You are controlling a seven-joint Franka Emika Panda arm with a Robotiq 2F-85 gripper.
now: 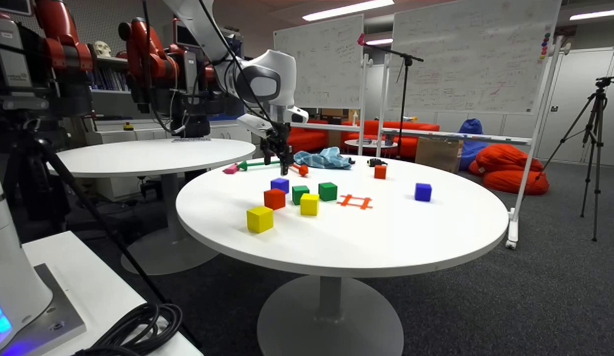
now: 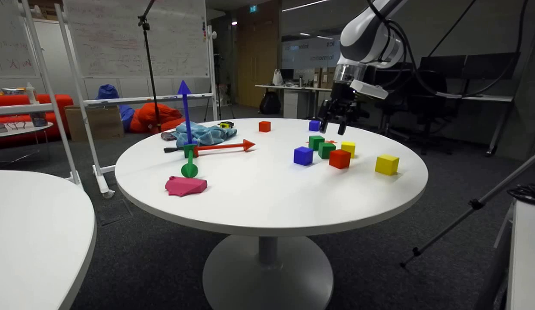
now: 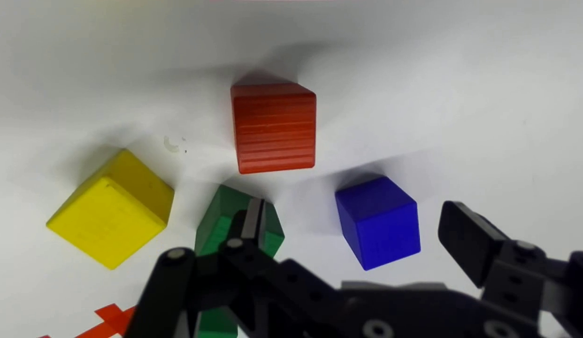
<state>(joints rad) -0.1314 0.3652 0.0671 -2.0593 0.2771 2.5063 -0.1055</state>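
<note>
My gripper (image 3: 355,216) stands open above the white round table, holding nothing. Between its spread fingers, in the wrist view, a blue cube (image 3: 380,225) shows below on the tabletop. The left finger covers part of a green cube (image 3: 216,239); a second green cube (image 3: 218,324) is mostly hidden behind the gripper's linkage. A red cube (image 3: 275,129) lies beyond them, and a yellow cube (image 3: 108,213) sits to the left. In both exterior views the gripper (image 2: 332,130) hangs over the table, above the cubes. Another yellow cube (image 1: 260,219) stands nearer the table edge.
A red crossed-strip shape (image 1: 355,201) lies beside the cubes. Farther out are a blue cube (image 1: 423,192) and a red cube (image 1: 380,172). A light blue cloth (image 2: 205,134), an arrow-axes model (image 2: 188,125) and a pink piece (image 2: 185,186) occupy another part of the table.
</note>
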